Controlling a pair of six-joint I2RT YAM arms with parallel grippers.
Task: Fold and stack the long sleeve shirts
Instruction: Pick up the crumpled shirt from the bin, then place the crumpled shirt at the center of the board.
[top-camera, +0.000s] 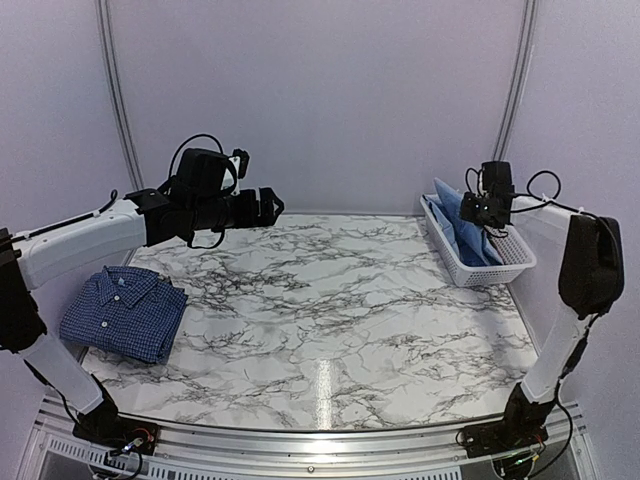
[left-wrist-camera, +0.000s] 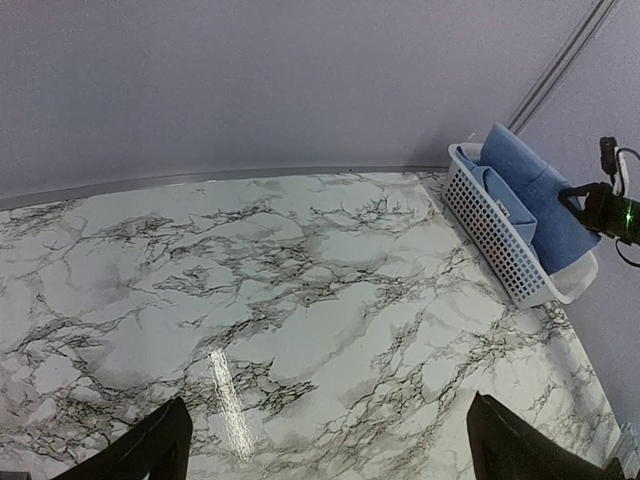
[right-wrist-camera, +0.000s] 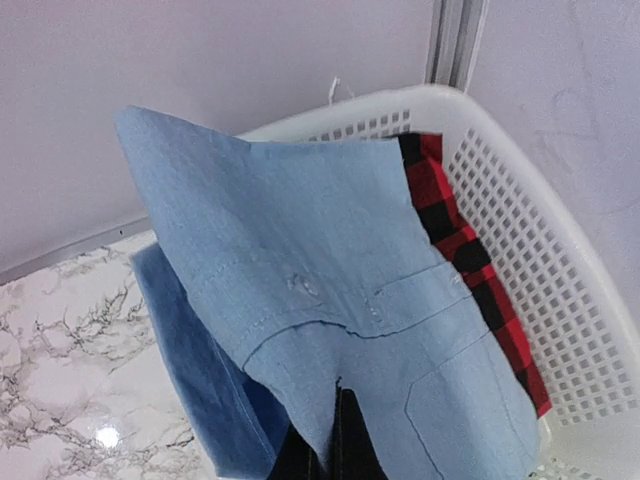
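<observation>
Where the scene begins at the far left, the dark blue checked shirt (top-camera: 125, 313) lies folded on the near left corner of the table (top-camera: 330, 300), collar uppermost, with one edge at the table's left side. Above it the left arm reaches toward the middle of the room, and the left gripper (top-camera: 268, 205) hangs in the air over the back left of the table. Its jaws are spread wide with nothing between them. In the left wrist view its two dark fingers (left-wrist-camera: 150, 450) frame bare tabletop.

The table is white marble-patterned with grey and black veins. It is glossy, and a bright streak of light reflects near the middle. A metal rail (top-camera: 300, 445) runs along its near edge. Pale lilac-grey walls enclose the table on three sides, with thin metal poles (top-camera: 112, 80) curving up in the two back corners.

At the back right corner sits a white perforated basket (top-camera: 505, 268) against the right wall. The light blue shirt (right-wrist-camera: 330, 270) rises out of it, pulled up into a peak. The right gripper (top-camera: 487, 208) is pinched tight on its cloth above the basket. Beside the shirt inside the basket lies a red and black checked cloth (right-wrist-camera: 450, 240). A deeper blue fold (right-wrist-camera: 190, 350) hangs lower on the other side. Whether it belongs to the same shirt is unclear.
</observation>
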